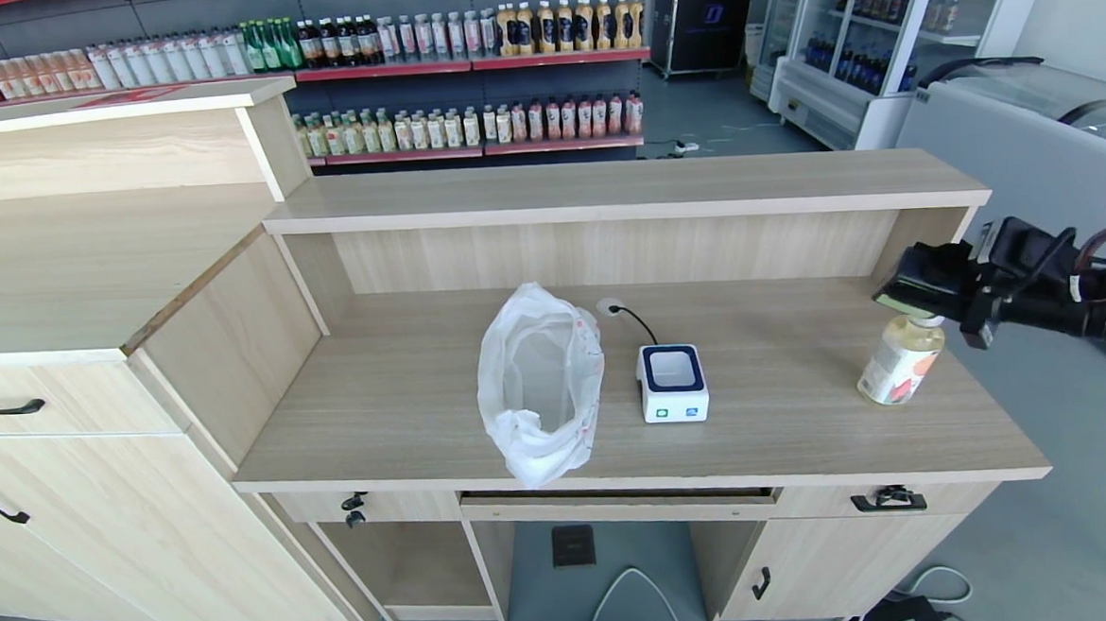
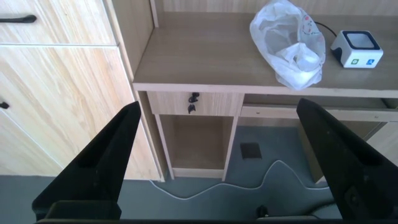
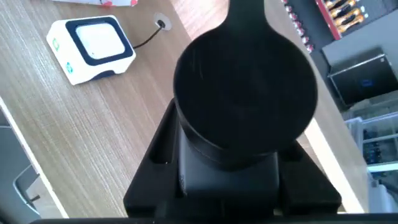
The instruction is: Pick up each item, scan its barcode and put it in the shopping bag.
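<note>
Step in hand, judged: pick-up of the first item.

Near the right end of the tabletop (image 1: 785, 412): bottle (image 1: 899, 360) of pale yellow liquid with a label, tilted. Directly over its cap end: right tool (image 1: 917, 303), touching or all but touching the bottle top. Cannot tell whether clenched on the cap or released, the contact being hidden under the tool's black body. Possibly grasped, going by the tilt, but only a guess.

Mid tabletop: white scanner (image 1: 672, 382), dark glass window facing up, cable (image 1: 637, 320) trailing toward the back. Just beside it, on the robot's left: shopping bag (image 1: 540, 382), white plastic, slumped loosely with mouth open, contents not clear. Bag and scanner do not touch. Bottle well apart from both.

Left tool (image 2: 219, 124) released, fingers (image 2: 99, 168) spread wide, grasping nothing. Well above table height, in front of the tabletop's left end, well apart from the bag.

Nothing scanned or bagged yet by the look of it, so near the very start of the task.

Next, as a judgement:
- Make sure of a firm hold on the bottle top, clear of the wood.
- Carry leftward to above the scanner window, barcode side of the label toward the glass.
- Then on to the bag mouth.

Risks: slip or swing from a cap-only grip, and the floppy bag rim folding shut or snagging the bottle on entry.
</note>
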Robot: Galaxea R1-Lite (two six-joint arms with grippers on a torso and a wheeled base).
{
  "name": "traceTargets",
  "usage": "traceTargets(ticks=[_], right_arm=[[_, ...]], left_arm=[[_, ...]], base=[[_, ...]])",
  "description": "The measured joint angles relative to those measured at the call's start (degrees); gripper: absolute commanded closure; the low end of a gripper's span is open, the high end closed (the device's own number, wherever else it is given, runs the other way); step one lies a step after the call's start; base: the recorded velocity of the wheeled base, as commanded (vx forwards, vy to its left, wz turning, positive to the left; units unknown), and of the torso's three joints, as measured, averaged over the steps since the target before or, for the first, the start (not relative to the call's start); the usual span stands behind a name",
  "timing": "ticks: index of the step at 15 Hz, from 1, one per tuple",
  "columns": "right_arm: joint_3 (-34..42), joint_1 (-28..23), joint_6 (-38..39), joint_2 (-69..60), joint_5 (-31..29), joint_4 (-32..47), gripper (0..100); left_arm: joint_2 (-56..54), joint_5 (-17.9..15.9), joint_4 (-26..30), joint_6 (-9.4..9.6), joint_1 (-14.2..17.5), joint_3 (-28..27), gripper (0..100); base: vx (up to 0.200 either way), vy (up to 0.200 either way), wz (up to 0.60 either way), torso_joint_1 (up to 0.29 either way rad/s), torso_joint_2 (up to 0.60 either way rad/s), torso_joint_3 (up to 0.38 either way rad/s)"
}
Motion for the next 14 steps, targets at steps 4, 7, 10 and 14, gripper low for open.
traceTargets(ticks=[4,7,10,14], right_arm=[[19.15,2.32,-24.30,-19.19,0.83,0.07,100],[22.25,12.96,-49.94,-27.08,0.77,-0.61,100],[22.88,28.96,-68.10,-30.50,-0.22,-5.97,100],[23.71,44.40,-84.87,-31.07,-0.49,-13.07,100]], left_arm=[[0.00,0.01,0.00,0.00,0.00,0.00,0],[0.00,0.00,0.00,0.00,0.00,0.00,0],[0.00,0.01,0.00,0.00,0.00,0.00,0],[0.00,0.00,0.00,0.00,0.00,0.00,0]], base=[[0.000,0.000,0.00,0.000,0.00,0.000],[0.000,0.000,0.00,0.000,0.00,0.000],[0.000,0.000,0.00,0.000,0.00,0.000],[0.000,0.000,0.00,0.000,0.00,0.000]])
